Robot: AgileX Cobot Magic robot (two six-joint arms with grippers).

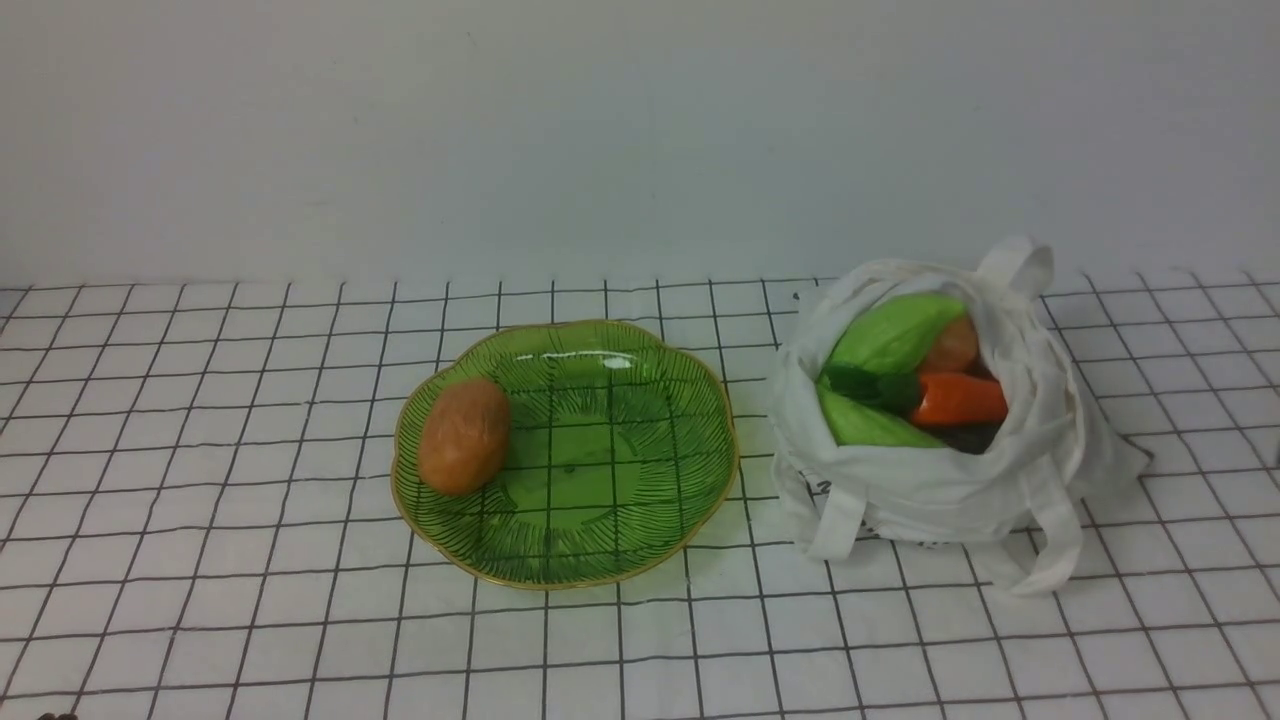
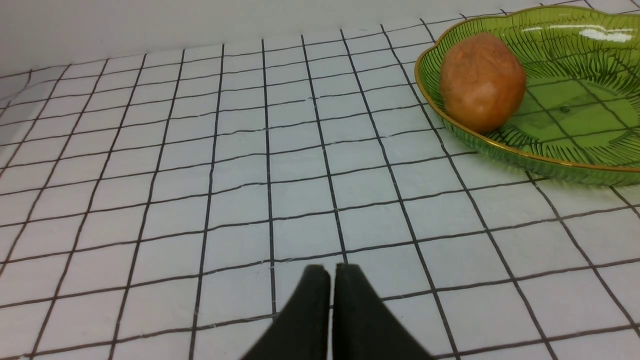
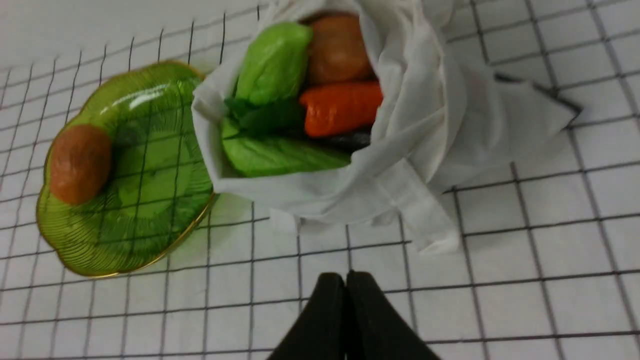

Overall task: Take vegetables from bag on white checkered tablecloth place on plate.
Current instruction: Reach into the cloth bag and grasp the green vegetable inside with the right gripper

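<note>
- The plate (image 1: 570,570) sits on the cloth (image 1: 300,640), left of the bag (image 1: 900,490) in the front view, with a gap between them.
- It is green and see-through, with a wavy gold edge; the cloth's black lines show through it.
- One potato (image 1: 465,436), brown and oval, lies on the plate's left side, against the sloping inner wall.
- The bag is white and soft, its mouth gaping, so the vegetables inside can be seen.
- In the bag, one gourd (image 1: 895,335), light green, lies towards the back; a second gourd (image 1: 870,425) lies nearer the front.
- The carrot (image 1: 960,399) lies across the middle of the bag, its dark green top (image 1: 872,388) pointing left over the gourds.
- Another potato (image 1: 952,345) is behind the carrot, partly hidden.
- Something dark (image 1: 968,437) shows under the carrot; too little of it is visible to name.
- A strap (image 1: 1015,265) loops up at the bag's back, and other straps hang down its front onto the cloth.
- The left fingers (image 2: 332,280) are together save for a thin sliver, pinching nothing, pointing out over the cloth.
- The right fingers (image 3: 345,282) are pressed together and hold nothing; they are apart from the bag.
- Behind the cloth rises a plain pale wall (image 1: 600,140).
</note>
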